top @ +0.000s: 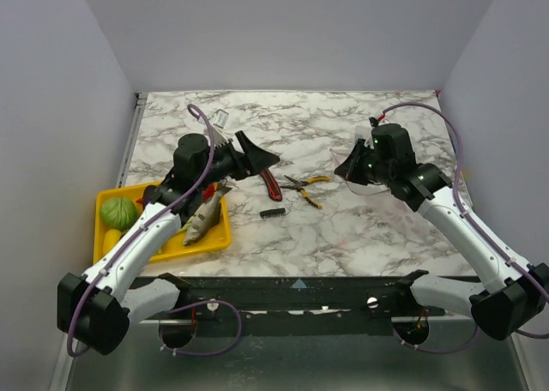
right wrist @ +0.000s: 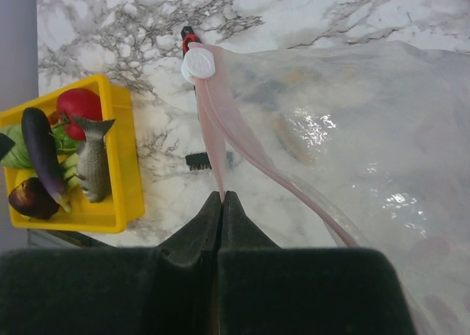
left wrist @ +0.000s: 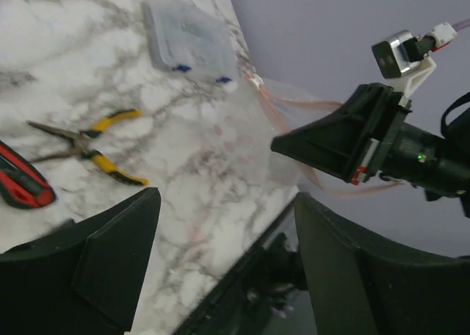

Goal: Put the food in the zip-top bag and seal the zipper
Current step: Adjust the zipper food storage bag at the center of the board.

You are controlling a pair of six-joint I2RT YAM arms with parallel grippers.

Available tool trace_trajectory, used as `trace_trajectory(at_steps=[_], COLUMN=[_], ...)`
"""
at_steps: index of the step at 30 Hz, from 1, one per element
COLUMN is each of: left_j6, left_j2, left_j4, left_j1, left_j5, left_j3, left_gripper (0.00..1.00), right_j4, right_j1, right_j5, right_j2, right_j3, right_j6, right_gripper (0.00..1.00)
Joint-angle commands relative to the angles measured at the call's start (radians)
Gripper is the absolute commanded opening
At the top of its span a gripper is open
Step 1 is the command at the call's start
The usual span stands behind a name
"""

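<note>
The clear, glossy bag (right wrist: 352,122) lies on the right part of the table (top: 343,228), with its mouth turned left toward the yellow tray (right wrist: 126,166). Its pinkish zipper (right wrist: 211,129) runs lengthwise from a white slider (right wrist: 198,63) to the right gripper (right wrist: 222,201), whose jaws are clenched on it. The two strips are parted. That arm stretches forward, wrist bent down. The left gripper (top: 262,155) hovers mid-table, pointing right, jaws spread and empty. A fish (right wrist: 92,166) and a tomato (right wrist: 77,103) lie in the tray.

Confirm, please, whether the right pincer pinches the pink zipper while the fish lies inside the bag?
No: the fish lies in the yellow tray, not the bag, as the right wrist view shows; the right pincer does pinch the zipper.
</note>
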Motion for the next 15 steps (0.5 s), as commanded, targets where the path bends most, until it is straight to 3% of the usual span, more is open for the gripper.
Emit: trace_trajectory(at_steps=[1, 6, 15], left_j6=[-0.526, -0.633, -0.68], left_j2=[0.086, 0.157, 0.373], left_j4=[0.164, 0.091, 0.058], left_j1=[-0.061, -0.16, -0.265], left_j5=[0.155, 0.009, -0.044], left_j3=[-0.021, 0.05, 0.208], left_gripper=[0.74, 0.71, 0.6], right_j4=[0.095, 0.084, 0.072], right_j1=[0.026, 0.039, 0.05], right_j5=[-0.028, -0.001, 0.011], right_j2=[-0.006, -0.011, -0.038], right_j3=[-0.044, -0.055, -0.074], right_j6=[0.024, 0.001, -0.008], right_gripper=[0.0, 0.0, 0.0])
